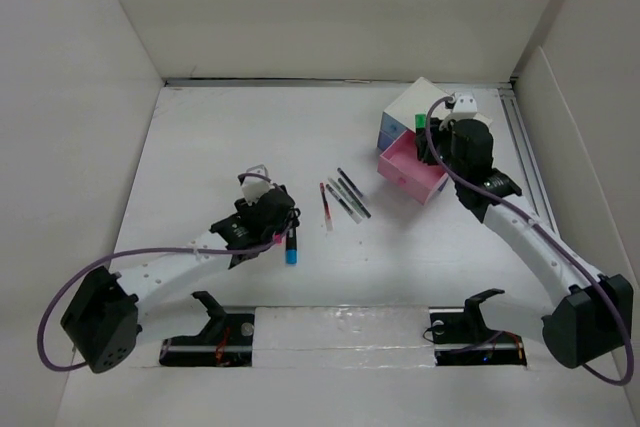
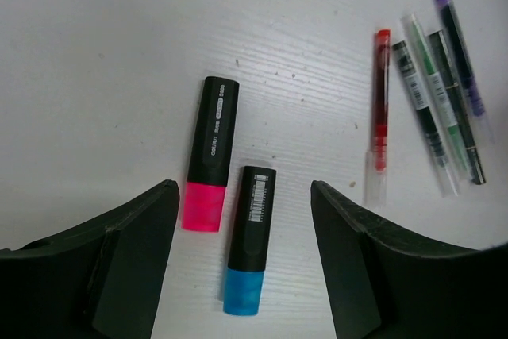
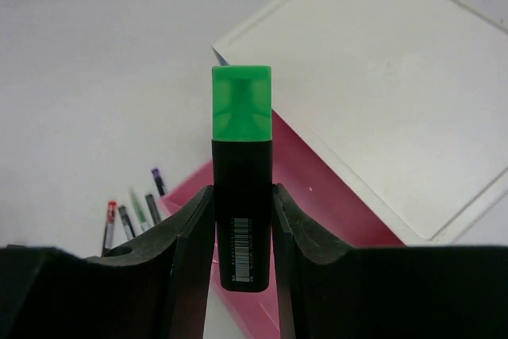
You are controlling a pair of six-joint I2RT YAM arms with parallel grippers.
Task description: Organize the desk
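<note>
— Where are the left jaws?

— Low in the left wrist view, wide apart and holding nothing, just over the counter (image 1: 250, 137). Between them lie a pink highlighter (image 2: 210, 152) and a blue highlighter (image 2: 248, 240), side by side and not touching.

— And the pens?

— At the upper right of that view there is a red pen (image 2: 381, 101), with darker pens (image 2: 439, 89) in a loose row beside it.

— The right jaws?

— Clamped on a green highlighter (image 3: 241, 188), cap up, over the open pink drawer (image 1: 410, 169) of a small white box (image 1: 405, 112) at the upper right of the top view.

— The counter itself?

— It fills the middle of the top view, with white panels (image 1: 90, 97) around it.
</note>
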